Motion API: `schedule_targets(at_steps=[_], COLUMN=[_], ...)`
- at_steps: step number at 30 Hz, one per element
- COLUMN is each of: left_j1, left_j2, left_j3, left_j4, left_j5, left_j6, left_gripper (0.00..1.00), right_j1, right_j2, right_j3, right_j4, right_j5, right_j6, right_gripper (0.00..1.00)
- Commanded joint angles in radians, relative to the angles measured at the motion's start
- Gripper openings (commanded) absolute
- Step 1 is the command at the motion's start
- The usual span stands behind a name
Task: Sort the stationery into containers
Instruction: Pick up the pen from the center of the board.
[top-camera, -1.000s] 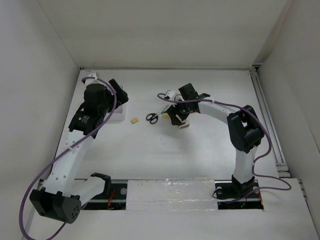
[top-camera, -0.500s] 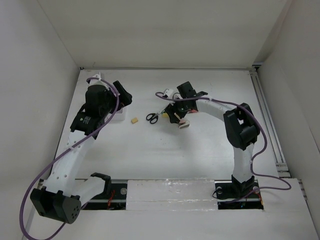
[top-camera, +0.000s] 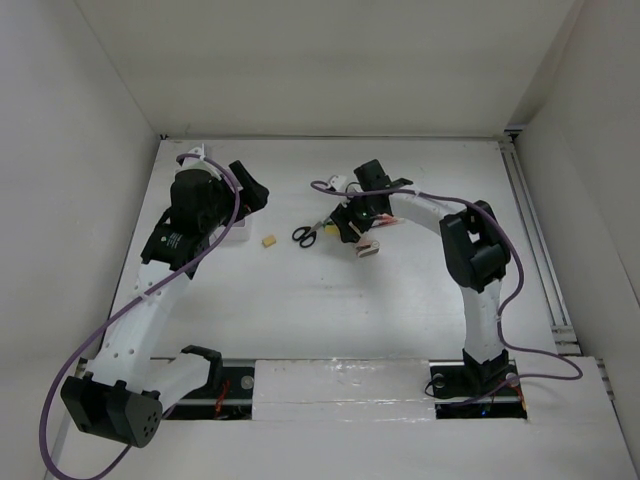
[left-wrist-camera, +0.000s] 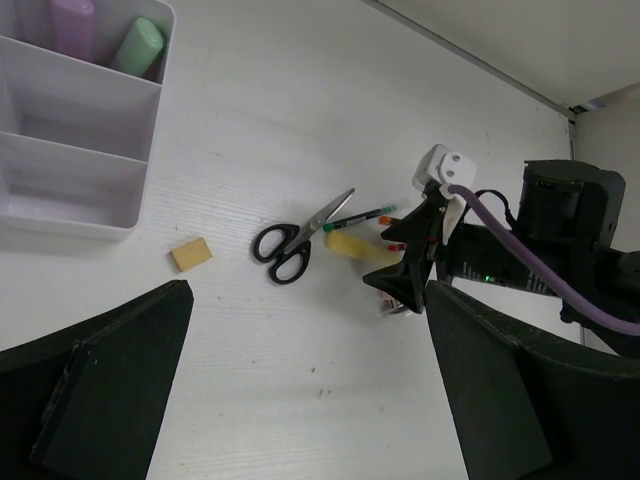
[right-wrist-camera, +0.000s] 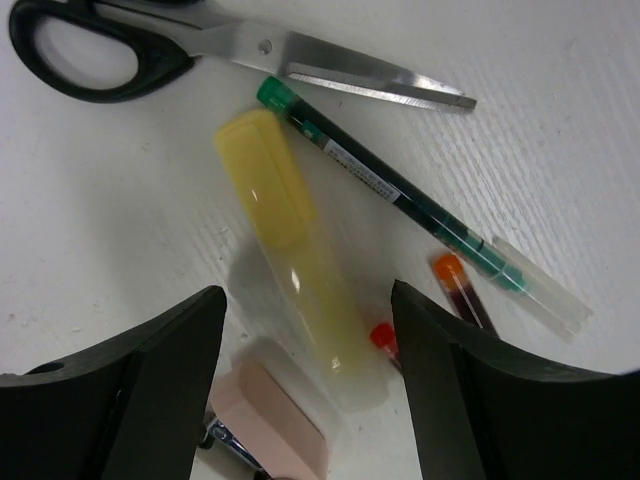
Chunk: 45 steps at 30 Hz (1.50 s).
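**A:** What does the right wrist camera catch that the overhead one misses?

**B:** The small stuff. Nearest the right gripper (right-wrist-camera: 305, 298) is a pink stapler (right-wrist-camera: 272, 412), cut off by the frame edge. Next, a yellow marker (right-wrist-camera: 290, 235) lies flat on the table (right-wrist-camera: 120, 230) between the fingers (right-wrist-camera: 130, 400), with a gap on either side. The jaws are apart and grip nothing. Beyond it are a green pen (right-wrist-camera: 400, 195), an orange-capped pen (right-wrist-camera: 458, 283) and a red cap (right-wrist-camera: 382, 337), half hidden. Farthest are the scissors (right-wrist-camera: 250, 45), their blades just beside the green pen's cap.

**A:** And from above?

**B:** Only the scissors and a tan eraser (top-camera: 268, 240) read clearly there. The right arm covers the markers and pens.

**A:** And the left wrist view?

**B:** The left gripper (left-wrist-camera: 305, 300) is spread wide, with nothing in it. Eraser and scissors lie closest, and the white tray (left-wrist-camera: 60, 190) is farther off. A lilac marker (left-wrist-camera: 72, 20) and a green marker (left-wrist-camera: 138, 45) stand together in its far compartment. From above, the left arm hides most of that tray.

**A:** What's the count?

**B:** One pair of scissors, one eraser, one tray, one stapler, three markers and two pens. I can't tell what the red cap belongs to.
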Motion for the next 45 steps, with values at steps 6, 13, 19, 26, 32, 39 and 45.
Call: schedule_targets(at_steps=[6,13,19,26,32,39,45], left_j1=[0.001,0.001,0.001,0.001,0.001,0.001,0.001], left_j2=[-0.019,-0.019,-0.028,-0.028,-0.017,0.001,0.001], left_j3=[-0.009,-0.009,-0.009,-0.009,-0.018,-0.078,-0.177], left_j4=[0.037,0.037,0.037,0.037,0.046,0.161,0.382], left_j5=[0.024,0.024,0.015,0.024,0.051,0.209,0.410], left_j6=[0.014,0.014,0.014,0.023,0.023,-0.021,-0.116], left_gripper=[1.00,1.00,1.00,1.00,1.00,1.00,1.00], right_j1=[-0.006,0.030,0.073,0.094,0.103,0.123,0.181], right_j2=[0.014,0.004,-0.005,-0.046,-0.178,-0.379,-0.502], right_j3=[0.036,-0.005,-0.065,-0.094,-0.129,-0.197,-0.230], right_j4=[-0.049,-0.058,-0.023,0.017,0.051,0.176,0.291], right_j5=[-0.037,0.058,0.092,0.064,0.098,0.109,0.080], right_j6=[-0.022,0.018,0.047,0.078,0.113,0.268,0.403], right_gripper=[0.70,0.53,0.14,0.00,0.00,0.00,0.00])
